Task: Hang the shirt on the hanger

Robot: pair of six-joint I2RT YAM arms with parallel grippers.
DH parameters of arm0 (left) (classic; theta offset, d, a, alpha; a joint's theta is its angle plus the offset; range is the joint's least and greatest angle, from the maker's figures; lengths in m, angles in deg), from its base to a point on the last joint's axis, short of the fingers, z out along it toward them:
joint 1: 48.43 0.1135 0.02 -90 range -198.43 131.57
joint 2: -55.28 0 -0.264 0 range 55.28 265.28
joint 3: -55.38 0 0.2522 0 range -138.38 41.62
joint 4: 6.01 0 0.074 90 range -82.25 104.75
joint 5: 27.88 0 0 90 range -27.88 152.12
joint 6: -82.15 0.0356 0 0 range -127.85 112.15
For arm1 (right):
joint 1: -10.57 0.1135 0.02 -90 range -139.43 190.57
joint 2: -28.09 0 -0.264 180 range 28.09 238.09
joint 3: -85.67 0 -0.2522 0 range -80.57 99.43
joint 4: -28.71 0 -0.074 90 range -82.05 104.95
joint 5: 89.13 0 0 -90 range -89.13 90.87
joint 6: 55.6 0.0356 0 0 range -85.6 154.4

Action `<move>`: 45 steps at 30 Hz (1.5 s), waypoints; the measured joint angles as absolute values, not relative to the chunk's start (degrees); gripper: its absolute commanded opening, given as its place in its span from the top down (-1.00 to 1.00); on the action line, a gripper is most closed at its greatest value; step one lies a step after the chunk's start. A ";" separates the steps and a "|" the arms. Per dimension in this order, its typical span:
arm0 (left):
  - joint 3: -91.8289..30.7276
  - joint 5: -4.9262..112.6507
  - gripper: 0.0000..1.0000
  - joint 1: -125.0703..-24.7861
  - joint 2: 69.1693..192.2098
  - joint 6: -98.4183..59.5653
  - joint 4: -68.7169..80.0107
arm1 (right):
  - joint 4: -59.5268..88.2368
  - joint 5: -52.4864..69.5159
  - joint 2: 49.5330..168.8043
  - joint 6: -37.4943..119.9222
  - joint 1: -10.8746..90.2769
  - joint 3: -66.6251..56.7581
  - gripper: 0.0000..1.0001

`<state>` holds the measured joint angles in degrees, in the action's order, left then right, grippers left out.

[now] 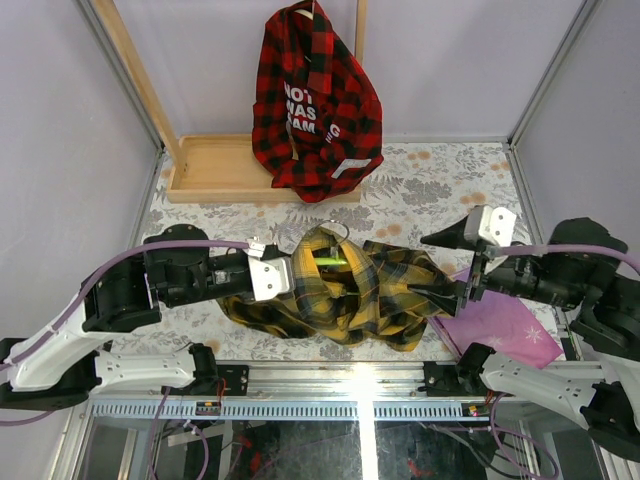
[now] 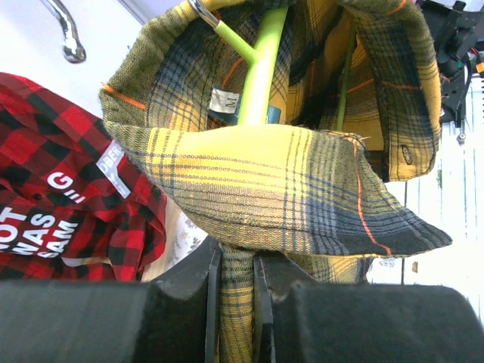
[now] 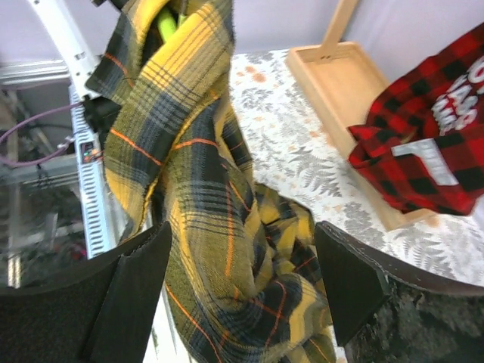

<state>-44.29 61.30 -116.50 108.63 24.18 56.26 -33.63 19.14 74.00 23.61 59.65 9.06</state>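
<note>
The shirt (image 1: 340,290) lies bunched mid-desk (image 1: 420,195) around the hanger (image 1: 333,261). At its 9 o'clock the left end effector (image 1: 272,280) pinches a fold. At 3 o'clock the right end effector (image 1: 437,268) gapes wide. It should probably grip one shoulder edge, not the bunch, then draw outward.

shirt (image 1: 345,295) bunched mid-table | hanger (image 1: 333,262) inside folds | right gripper (image 1: 439,266) spread wide

The shirt (image 1: 340,290) bunches between my left gripper (image 1: 272,276) and right gripper (image 1: 438,268), blocking the middle. Behind, the red plaid shirt (image 1: 315,110) overhangs the rack base (image 1: 215,170); I see bare table (image 1: 440,185) back-right.
</note>
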 measured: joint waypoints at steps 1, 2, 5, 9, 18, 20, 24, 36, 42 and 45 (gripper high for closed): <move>-44.29 61.06 1.00 -116.50 108.73 23.94 56.61 | -34.02 20.08 74.28 23.61 59.65 8.82 -0.65; -44.29 60.93 1.00 -116.50 108.84 23.83 56.92 | -34.24 20.97 74.50 23.61 59.65 8.40 -0.63; -44.29 60.41 1.00 -116.50 109.19 23.57 57.64 | -34.96 22.41 74.70 23.59 59.65 6.65 -0.59; -44.29 60.30 1.00 -116.50 109.41 23.27 58.01 | -35.86 22.54 74.61 23.29 59.65 4.42 -0.59; -44.36 61.17 1.00 -116.50 109.04 22.37 58.86 | -36.88 19.38 71.94 21.51 59.65 3.57 -0.13; -44.38 61.26 1.00 -116.50 108.73 22.11 59.04 | -37.17 19.09 71.70 21.23 59.65 3.59 0.08; -44.40 61.52 1.00 -116.50 108.23 21.52 59.43 | -37.74 18.50 71.68 20.90 59.65 3.70 0.33; -44.38 62.72 1.00 -116.46 108.36 21.10 60.33 | -39.16 18.70 71.46 20.20 59.81 3.79 0.99; -43.87 63.10 1.00 -116.46 108.47 20.91 60.00 | -38.28 16.99 70.48 21.21 60.00 3.79 0.95; -42.85 63.66 1.00 -116.46 108.38 20.93 59.45 | -38.17 16.25 70.15 22.39 60.09 3.64 0.83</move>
